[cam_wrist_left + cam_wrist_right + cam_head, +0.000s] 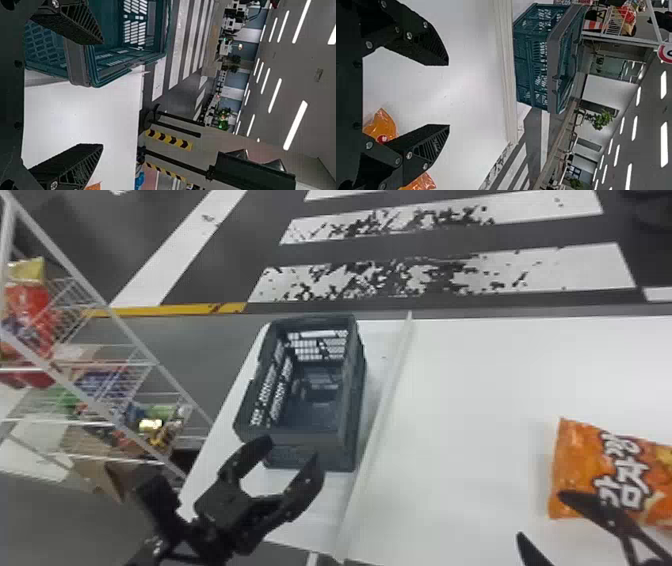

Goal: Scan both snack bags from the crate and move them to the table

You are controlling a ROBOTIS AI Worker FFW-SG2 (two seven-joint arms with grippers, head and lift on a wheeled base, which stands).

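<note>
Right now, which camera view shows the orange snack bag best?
The head view: the snack bag shows its printed front, though one of the right fingers overlaps it and the edge crops it. The right wrist view shows parts behind one finger; the left wrist view, an orange sliver, probably its corner.

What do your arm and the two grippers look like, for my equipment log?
The left gripper is black, with two flat, tapering fingers whose inner pads are ribbed. The right gripper matches, also black and ribbed, with round silver screws on its linkages. The left arm is black too, built of blocky, angular parts.
</note>
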